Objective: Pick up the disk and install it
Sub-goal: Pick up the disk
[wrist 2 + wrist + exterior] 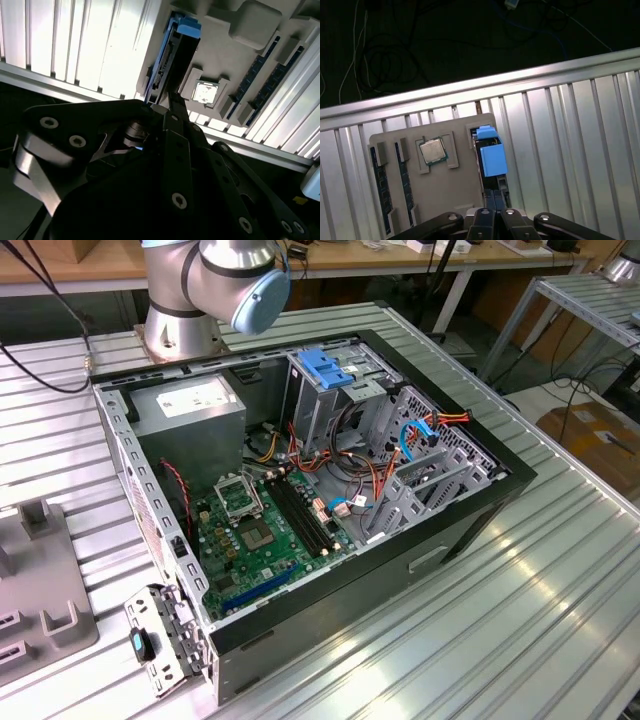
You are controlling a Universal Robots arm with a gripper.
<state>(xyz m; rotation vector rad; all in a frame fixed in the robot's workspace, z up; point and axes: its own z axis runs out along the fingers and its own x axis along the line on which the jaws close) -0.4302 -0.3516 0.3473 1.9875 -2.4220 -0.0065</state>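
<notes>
The disk point(490, 155) stands on edge in a slot of a grey tray point(450, 195); it is a dark drive with bright blue carrier pieces. In the second wrist view the disk point(175, 55) shows from the side, blue at its far end. My gripper point(495, 200) hangs above the tray with its two black fingers drawn together, shut, their tips right at the disk's near end. In the second wrist view the gripper point(172, 102) reaches up to that same end. I cannot tell whether the tips touch the disk.
The tray point(40, 580) lies at the exterior view's left on a ribbed aluminium table, beside the open computer case point(470, 530). A metal drive cage with a blue bracket point(325, 368) stands in the case. The tray also holds a processor chip point(432, 151) and memory sticks point(377, 180).
</notes>
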